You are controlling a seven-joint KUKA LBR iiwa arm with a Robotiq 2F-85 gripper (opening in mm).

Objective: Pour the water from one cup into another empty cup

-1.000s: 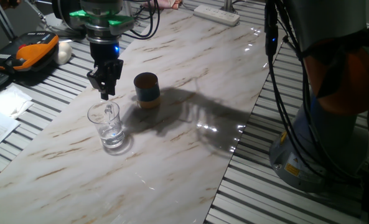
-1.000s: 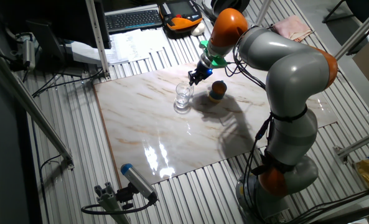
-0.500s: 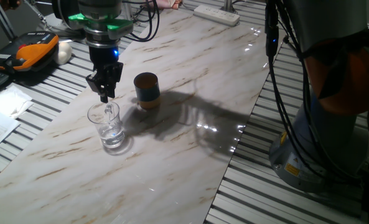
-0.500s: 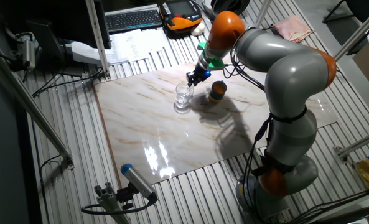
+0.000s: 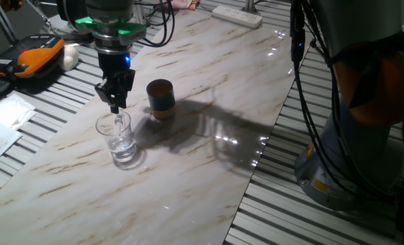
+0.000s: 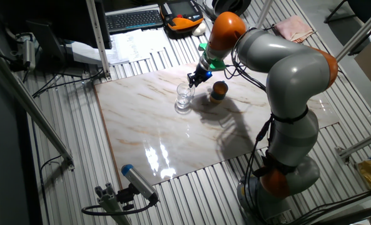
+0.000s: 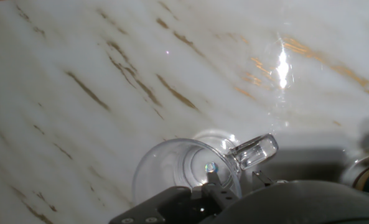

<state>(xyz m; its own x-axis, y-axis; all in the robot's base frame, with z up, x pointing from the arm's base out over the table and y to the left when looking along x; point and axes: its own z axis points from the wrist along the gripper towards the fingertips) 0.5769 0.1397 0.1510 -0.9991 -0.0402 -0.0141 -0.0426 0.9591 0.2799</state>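
The clear glass cup [image 5: 122, 139] stands upright on the marble board, with a little water [image 5: 124, 152] at its bottom and its handle [image 5: 122, 121] on the far side. My gripper [image 5: 115, 103] hangs just above the handle, fingers slightly apart and holding nothing. The hand view looks down into the glass [image 7: 181, 174]; its handle [image 7: 254, 151] lies just beyond my fingertips [image 7: 211, 174]. The blue-grey cup with orange rim [image 5: 161, 97] stands upright just right of the glass. Glass [image 6: 184, 97], gripper [image 6: 193, 79] and blue-grey cup [image 6: 218, 90] also show in the other fixed view.
The marble board [image 5: 208, 88] lies on a slatted table. An orange-black handset [image 5: 35, 58], a white object [image 5: 69, 56] and papers [image 5: 4, 116] lie at the left. A power strip [image 5: 237, 15] lies at the back. The arm's base [image 5: 365, 136] stands at the right.
My gripper has barely moved over the glass's handle. The glass and the blue-grey cup have not moved.
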